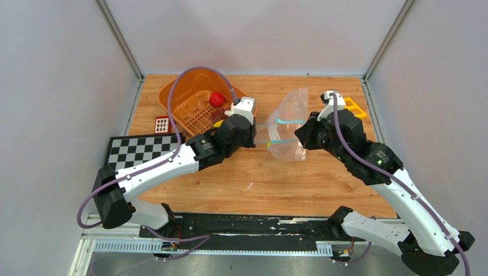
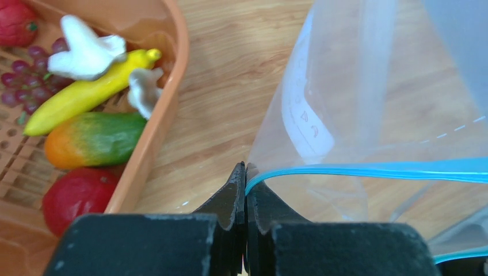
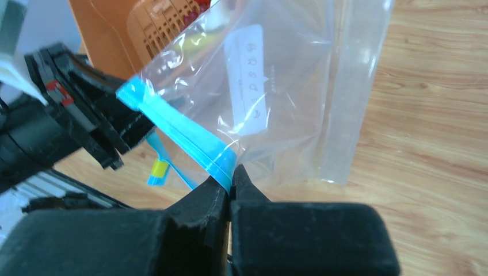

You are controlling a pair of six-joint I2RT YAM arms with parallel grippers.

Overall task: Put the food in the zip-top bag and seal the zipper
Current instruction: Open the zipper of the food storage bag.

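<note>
The clear zip-top bag point(image 1: 289, 123) hangs between my two grippers above the table, its teal zipper point(image 2: 368, 170) stretched between them. My left gripper point(image 2: 246, 172) is shut on the left end of the zipper strip. My right gripper point(image 3: 231, 178) is shut on the right end of the zipper point(image 3: 195, 141). The bag point(image 3: 276, 92) looks empty. The food lies in the orange basket point(image 1: 198, 100): a yellow banana point(image 2: 86, 95), white garlic-like pieces point(image 2: 86, 52), a green-orange piece point(image 2: 95, 139), red fruits point(image 2: 75, 192) and purple grapes point(image 2: 29, 80).
A small red grid-patterned block point(image 1: 161, 124) lies left of the basket. A checkerboard mat point(image 1: 141, 150) lies at the front left. A yellow piece point(image 1: 355, 107) lies behind the right arm. Grey walls enclose the wooden table point(image 1: 259, 184).
</note>
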